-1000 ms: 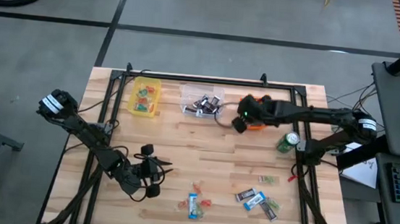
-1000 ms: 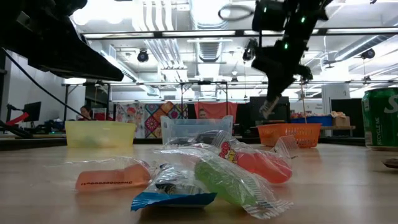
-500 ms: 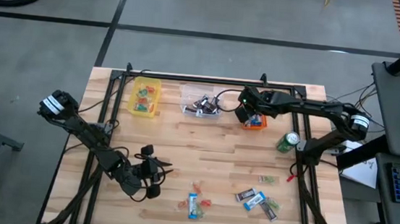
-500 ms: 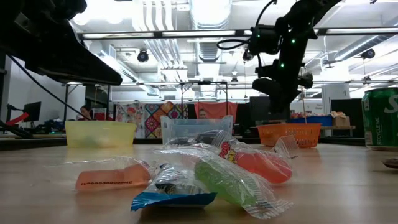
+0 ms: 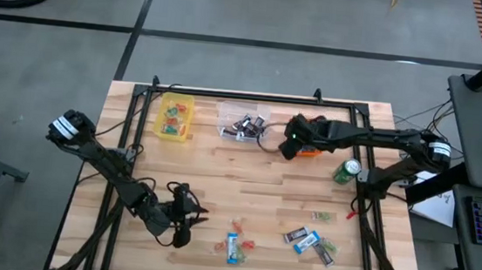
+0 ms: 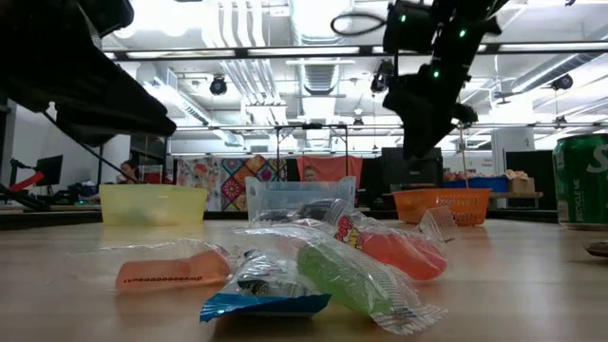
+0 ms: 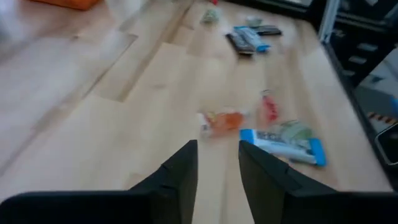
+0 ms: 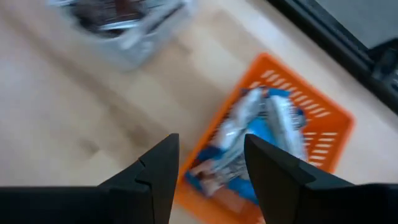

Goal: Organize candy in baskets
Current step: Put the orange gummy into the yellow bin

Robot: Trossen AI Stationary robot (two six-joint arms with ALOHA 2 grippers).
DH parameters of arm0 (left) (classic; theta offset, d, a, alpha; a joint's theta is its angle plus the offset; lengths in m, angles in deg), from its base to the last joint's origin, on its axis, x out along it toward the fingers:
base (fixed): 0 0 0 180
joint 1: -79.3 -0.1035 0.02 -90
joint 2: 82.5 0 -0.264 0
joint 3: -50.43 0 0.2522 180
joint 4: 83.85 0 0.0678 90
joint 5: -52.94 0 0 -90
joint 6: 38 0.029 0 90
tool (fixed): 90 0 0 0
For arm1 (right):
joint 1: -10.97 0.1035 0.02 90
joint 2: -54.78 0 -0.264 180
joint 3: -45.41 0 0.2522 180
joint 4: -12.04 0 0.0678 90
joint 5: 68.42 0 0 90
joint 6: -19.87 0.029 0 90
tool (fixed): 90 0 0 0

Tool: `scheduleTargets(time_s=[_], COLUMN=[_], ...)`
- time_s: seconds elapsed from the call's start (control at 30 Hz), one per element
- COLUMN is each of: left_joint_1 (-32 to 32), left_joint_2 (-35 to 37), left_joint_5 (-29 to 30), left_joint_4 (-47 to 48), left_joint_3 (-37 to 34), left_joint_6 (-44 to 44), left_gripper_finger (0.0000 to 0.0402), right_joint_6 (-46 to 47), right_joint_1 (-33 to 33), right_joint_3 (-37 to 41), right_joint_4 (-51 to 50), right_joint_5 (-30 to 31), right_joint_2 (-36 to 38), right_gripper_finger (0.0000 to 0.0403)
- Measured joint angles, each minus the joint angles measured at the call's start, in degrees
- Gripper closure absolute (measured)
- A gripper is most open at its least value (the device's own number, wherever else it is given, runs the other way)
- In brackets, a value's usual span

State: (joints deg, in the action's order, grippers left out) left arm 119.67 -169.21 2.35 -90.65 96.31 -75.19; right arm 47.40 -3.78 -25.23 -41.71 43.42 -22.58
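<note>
I see my right gripper above the orange basket, fingers parted, empty; blue bars lie inside. My left gripper, slightly open and empty, faces loose candy on the table.

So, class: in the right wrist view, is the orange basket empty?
No: the orange basket holds blue-and-white bars, seen just past the open, empty right gripper.

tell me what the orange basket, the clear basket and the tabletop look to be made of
The orange basket looks like moulded plastic with a matte finish: its wall has rows of slots. The clear basket seems to be see-through plastic, probably rigid; the dark sweets inside show through its wall. The tabletop looks like pale wood with a smooth finish, laid in planks with visible grain and seams.
</note>
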Motion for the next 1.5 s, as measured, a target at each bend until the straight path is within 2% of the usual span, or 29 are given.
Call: scheduleTargets(time_s=[0.2,0.3,0.37,0.47,0.53,0.6,0.67,0.87,1.07,1.17,1.27,1.37,1.5], left_joint_1=[0.49,1.34,1.85,2.31,2.23,2.20,2.19,2.20,2.00,2.01,2.10,2.18,2.18], left_joint_2=[-6.62,-9.95,-12.44,-16.94,-19.40,-20.79,-21.48,-23.15,-25.68,-26.44,-26.63,-26.52,-26.25], left_joint_5=[-4.37,-4.91,-4.93,-4.96,-5.04,-5.08,-5.15,-10.28,-10.72,-10.71,-10.38,-10.36,-10.40], left_joint_4=[-9.89,-10.41,-9.97,-6.73,-4.75,-5.35,-5.32,-5.35,-5.38,-5.96,-5.97,-5.51,-5.29], left_joint_3=[0.03,1.71,4.05,8.20,10.37,11.95,12.45,13.90,14.74,14.69,14.65,14.60,14.26], left_joint_6=[-4.36,-4.24,-0.90,5.57,6.14,5.49,4.80,2.80,-1.40,-3.86,-4.09,-3.86,-3.88], left_gripper_finger=[0.0251,0.0225,0.0214,0.0209,0.0209,0.0209,0.0209,0.0209,0.0209,0.0217,0.0242,0.0284,0.0362], right_joint_6=[2.92,4.88,5.44,5.47,5.51,5.53,5.82,8.59,10.01,10.26,10.45,10.90,11.61], right_joint_1=[7.73,11.91,15.28,20.86,23.99,26.07,27.54,29.68,30.03,30.14,30.14,30.14,30.14], right_joint_3=[0.00,0.00,0.00,0.86,1.54,1.60,1.60,1.87,2.24,2.43,2.51,2.54,2.86], right_joint_4=[-0.01,-0.02,0.02,1.93,4.31,6.24,7.00,9.22,9.29,9.55,9.51,9.53,9.55], right_joint_5=[0.03,0.20,0.65,6.67,12.29,15.32,15.69,15.69,15.71,15.72,15.72,15.72,15.72], right_joint_2=[0.19,0.19,0.21,0.20,0.19,0.19,0.21,0.10,-0.42,-0.42,-0.42,-0.68,-0.88], right_gripper_finger=[0.0230,0.0229,0.0229,0.0229,0.0229,0.0229,0.0229,0.0229,0.0229,0.0229,0.0229,0.0229,0.0229])
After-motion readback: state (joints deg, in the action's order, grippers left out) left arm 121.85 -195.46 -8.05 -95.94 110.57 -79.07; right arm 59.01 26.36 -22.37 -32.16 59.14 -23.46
